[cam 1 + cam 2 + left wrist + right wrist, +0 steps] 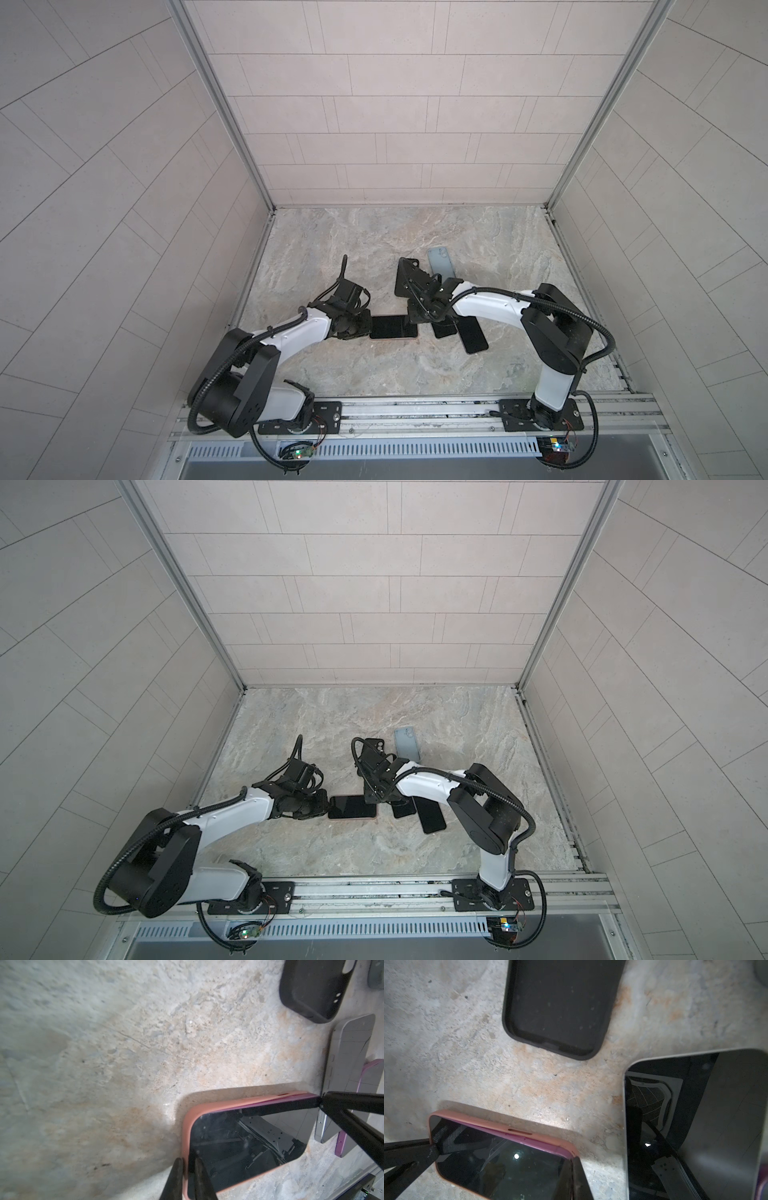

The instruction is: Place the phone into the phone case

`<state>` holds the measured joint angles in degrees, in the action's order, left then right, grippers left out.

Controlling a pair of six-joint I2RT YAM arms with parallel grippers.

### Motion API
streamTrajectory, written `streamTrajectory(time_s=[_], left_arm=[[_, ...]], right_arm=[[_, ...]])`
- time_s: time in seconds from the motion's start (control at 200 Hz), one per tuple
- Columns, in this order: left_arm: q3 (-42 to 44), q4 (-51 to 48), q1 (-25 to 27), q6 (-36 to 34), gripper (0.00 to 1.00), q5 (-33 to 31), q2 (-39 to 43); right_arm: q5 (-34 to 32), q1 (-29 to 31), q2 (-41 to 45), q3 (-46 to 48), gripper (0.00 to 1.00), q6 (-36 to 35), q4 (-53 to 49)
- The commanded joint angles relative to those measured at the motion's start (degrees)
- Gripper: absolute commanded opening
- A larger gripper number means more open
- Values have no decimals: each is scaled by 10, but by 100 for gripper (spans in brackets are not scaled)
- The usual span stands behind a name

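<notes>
Pinching the phone case point(186, 1126) at one short end with our left fingers point(174, 1182): one finger outside the pink rim, one on the glass, clenched on it. The phone point(392, 327) lies screen up in that case, near the middle of the table point(374, 374). It's not fully seated. Along one long side a purple strip of the phone's edge shows above the pink rim, widest toward the corner under our right fingers point(353, 1103). Those are clenched tip to tip, holding nothing, tips down on that corner.

Clutter is tight on the right side:
- A silver phone point(726, 1115), screen up, sits just beside the cased phone's right-hand end and lies partly over a purple phone point(374, 1078). Our right wrist hangs over both in both top views.
- An empty black case point(560, 1007) lies open side up beyond the cased phone, apart from it. From above, the right wrist partly hides it.
- A grey-blue slab point(439, 262) with a camera cut-out sits just to the right of the black case. Phone or case, we can't tell.
</notes>
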<state>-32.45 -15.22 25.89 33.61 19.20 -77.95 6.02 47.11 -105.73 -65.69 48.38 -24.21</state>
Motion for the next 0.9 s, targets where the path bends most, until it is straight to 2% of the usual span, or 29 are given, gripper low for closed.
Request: streamTrajectory(time_s=[0.0, 0.56, 0.766, 0.896], left_arm=[[12, -18, 4, -2, 13, -2, 6], [17, -15, 3, 0, 13, -2, 8], [16, -14, 3, 1, 13, -2, 6], [15, -17, 3, 0, 13, -4, 11]], right_arm=[[57, 27, -78, 49, 7, 16, 3], [78, 57, -144, 99, 7, 49, 66], [75, 60, -134, 106, 7, 51, 61], [47, 58, -107, 93, 9, 32, 32]])
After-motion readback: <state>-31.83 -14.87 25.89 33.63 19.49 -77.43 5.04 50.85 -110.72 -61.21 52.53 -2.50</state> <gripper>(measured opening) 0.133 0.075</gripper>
